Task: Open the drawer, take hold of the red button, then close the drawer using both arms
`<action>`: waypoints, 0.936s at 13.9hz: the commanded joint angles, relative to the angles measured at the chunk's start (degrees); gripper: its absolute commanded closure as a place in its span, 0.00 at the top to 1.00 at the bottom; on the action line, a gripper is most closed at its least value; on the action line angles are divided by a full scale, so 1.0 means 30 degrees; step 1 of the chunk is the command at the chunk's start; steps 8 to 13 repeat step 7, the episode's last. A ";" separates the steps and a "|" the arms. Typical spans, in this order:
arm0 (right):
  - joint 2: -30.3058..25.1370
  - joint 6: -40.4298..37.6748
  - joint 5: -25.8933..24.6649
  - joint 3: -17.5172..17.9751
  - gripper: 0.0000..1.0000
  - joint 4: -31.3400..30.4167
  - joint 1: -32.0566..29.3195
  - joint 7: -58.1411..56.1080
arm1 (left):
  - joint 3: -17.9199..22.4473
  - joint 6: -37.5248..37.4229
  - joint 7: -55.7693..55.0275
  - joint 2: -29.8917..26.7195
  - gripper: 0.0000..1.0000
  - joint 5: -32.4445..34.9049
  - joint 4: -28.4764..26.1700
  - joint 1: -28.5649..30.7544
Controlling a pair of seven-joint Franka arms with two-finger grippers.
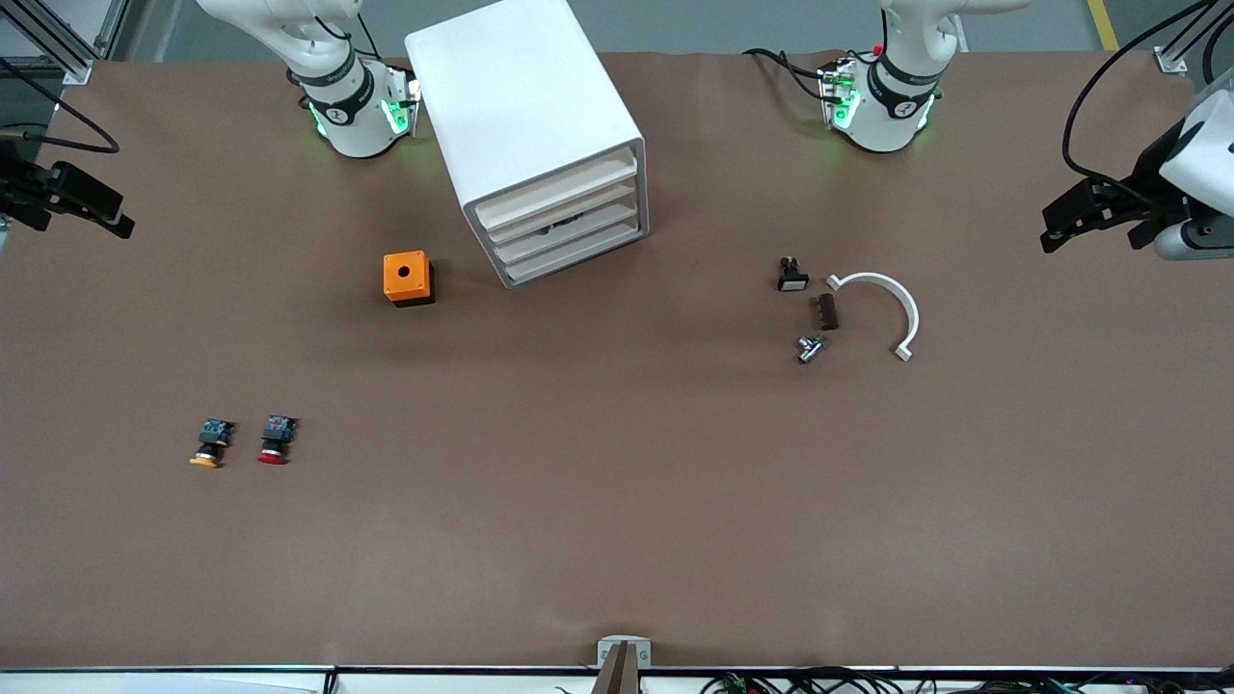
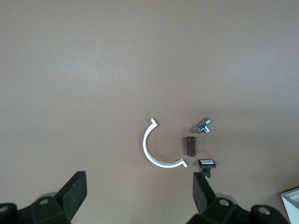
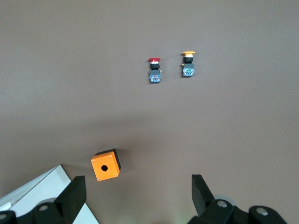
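Waiting w/ both grippers empty, fingers wide: right gripper (image 3: 135, 196) sits closer to the cabinet (image 1: 525, 135), its shut drawer (image 1: 564, 214) fronts facing ~5 o'clock in front view; left gripper (image 2: 140, 196) over parts; red-capped button (image 1: 276, 440) lies toward right arm's end.

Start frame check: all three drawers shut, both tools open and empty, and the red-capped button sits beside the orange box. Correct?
Not quite. The front view shows the red-capped button beside the orange-capped button, well nearer the camera than the orange box. The rest holds.

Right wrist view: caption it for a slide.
Open right end effector above an orange box, with red button and orange button side by side.
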 commanded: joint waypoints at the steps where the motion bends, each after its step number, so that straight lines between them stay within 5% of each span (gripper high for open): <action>1: -0.0655 0.0545 0.0201 0.0009 1.00 -0.0810 0.0003 0.0377 | -0.0032 -0.0154 0.0049 0.0391 1.00 -0.0039 0.0637 -0.0008; 13: -0.0626 0.0808 0.0464 -0.0401 1.00 -0.0840 -0.0114 -0.0614 | -0.0676 -0.1210 -0.0009 0.0187 1.00 0.0167 0.0696 0.0050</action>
